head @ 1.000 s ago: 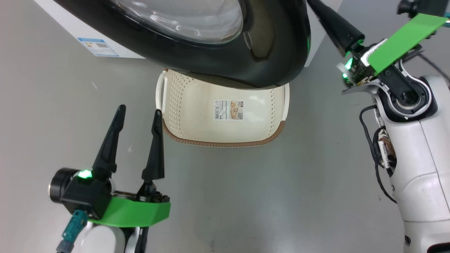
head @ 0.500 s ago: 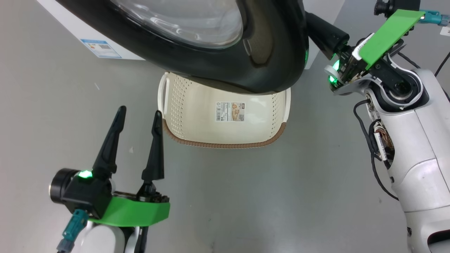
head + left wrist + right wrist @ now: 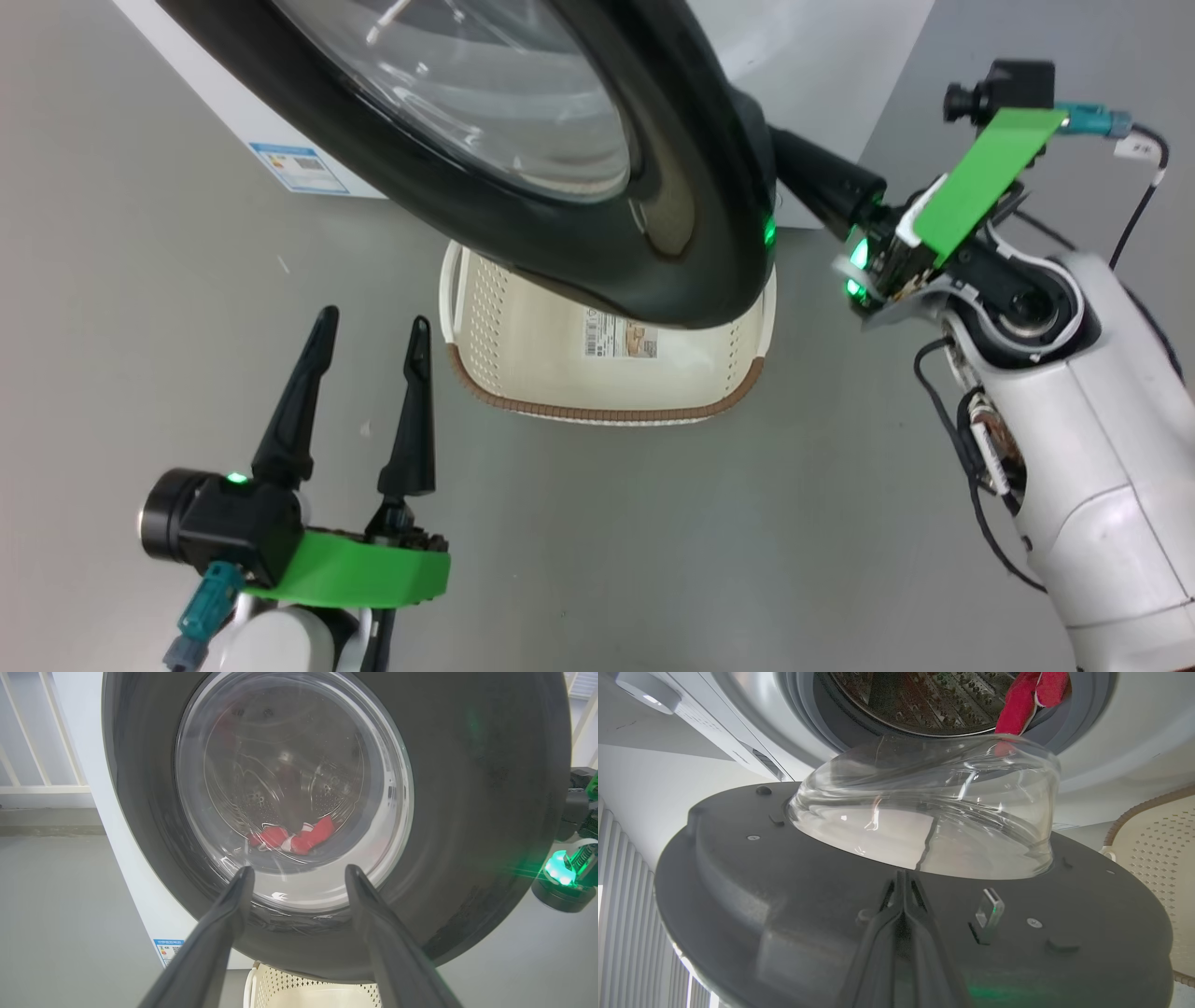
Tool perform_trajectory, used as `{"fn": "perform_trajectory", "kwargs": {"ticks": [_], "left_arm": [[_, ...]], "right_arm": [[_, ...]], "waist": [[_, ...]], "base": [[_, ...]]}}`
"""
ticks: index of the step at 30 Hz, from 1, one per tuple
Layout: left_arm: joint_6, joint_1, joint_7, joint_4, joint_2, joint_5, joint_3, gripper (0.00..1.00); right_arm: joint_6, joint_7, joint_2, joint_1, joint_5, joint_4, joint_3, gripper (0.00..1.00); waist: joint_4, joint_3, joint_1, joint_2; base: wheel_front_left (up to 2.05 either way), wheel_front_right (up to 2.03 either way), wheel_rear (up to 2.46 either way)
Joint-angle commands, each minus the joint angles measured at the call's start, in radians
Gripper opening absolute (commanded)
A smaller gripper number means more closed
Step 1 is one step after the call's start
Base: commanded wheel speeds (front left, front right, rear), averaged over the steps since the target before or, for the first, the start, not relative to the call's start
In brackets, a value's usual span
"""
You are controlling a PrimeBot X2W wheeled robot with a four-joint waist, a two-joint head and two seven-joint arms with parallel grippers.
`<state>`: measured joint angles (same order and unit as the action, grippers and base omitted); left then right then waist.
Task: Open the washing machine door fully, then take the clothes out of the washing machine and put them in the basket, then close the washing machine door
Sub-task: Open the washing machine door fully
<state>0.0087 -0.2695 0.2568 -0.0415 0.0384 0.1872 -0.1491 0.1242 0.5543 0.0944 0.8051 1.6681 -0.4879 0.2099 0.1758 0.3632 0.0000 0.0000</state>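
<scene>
The washing machine door [image 3: 579,243] stands partly open, its black rim hanging over the basket [image 3: 607,411]. My right gripper [image 3: 903,875] is shut, and its tips rest against the door's grey inner face [image 3: 784,896], just below the glass bowl [image 3: 934,812]. Behind the bowl are the steel drum [image 3: 924,700] and red clothes [image 3: 1027,700] at the grey ring. My left gripper [image 3: 372,319] is open and holds nothing, raised in front of the door. In the left wrist view it [image 3: 299,871] faces the door's outer side [image 3: 467,812], with the clothes [image 3: 294,837] seen through the glass.
The white washing machine [image 3: 840,56] with its blue label [image 3: 299,168] stands on a grey floor [image 3: 653,560]. My right arm's white forearm [image 3: 1102,448] fills the right side. White railing [image 3: 28,765] lies behind the machine's left.
The door has swung further open, towards the left of the head view. My right gripper has moved left behind its rim. The head camera has shifted slightly; the left gripper has kept still.
</scene>
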Motion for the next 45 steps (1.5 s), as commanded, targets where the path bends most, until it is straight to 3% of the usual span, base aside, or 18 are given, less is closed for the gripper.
{"fn": "perform_trajectory", "kwargs": {"ticks": [1, 25, 45], "left_arm": [[0.005, 0.013, 0.005, 0.016, 0.012, 0.002, 0.036, 1.00], [0.025, 0.093, 0.005, -0.015, 0.012, 0.028, 0.052, 1.00], [0.035, 0.128, 0.005, -0.012, 0.012, 0.042, 0.042, 1.00]], "right_arm": [[0.007, -0.003, -0.018, -0.022, 0.013, 0.038, 0.021, 0.00], [0.007, -0.083, 0.049, -0.186, 0.140, 0.075, 0.205, 0.00], [0.007, -0.246, 0.194, -0.196, 0.365, 0.189, 0.506, 0.00]], "waist": [[0.006, -0.019, 0.0000, 0.0000], [0.111, -0.177, 0.0000, 0.0000], [0.228, -0.236, 0.0000, 0.0000]], "base": [[0.00, 0.00, 0.00], [0.00, 0.00, 0.00], [0.00, 0.00, 0.00]]}}
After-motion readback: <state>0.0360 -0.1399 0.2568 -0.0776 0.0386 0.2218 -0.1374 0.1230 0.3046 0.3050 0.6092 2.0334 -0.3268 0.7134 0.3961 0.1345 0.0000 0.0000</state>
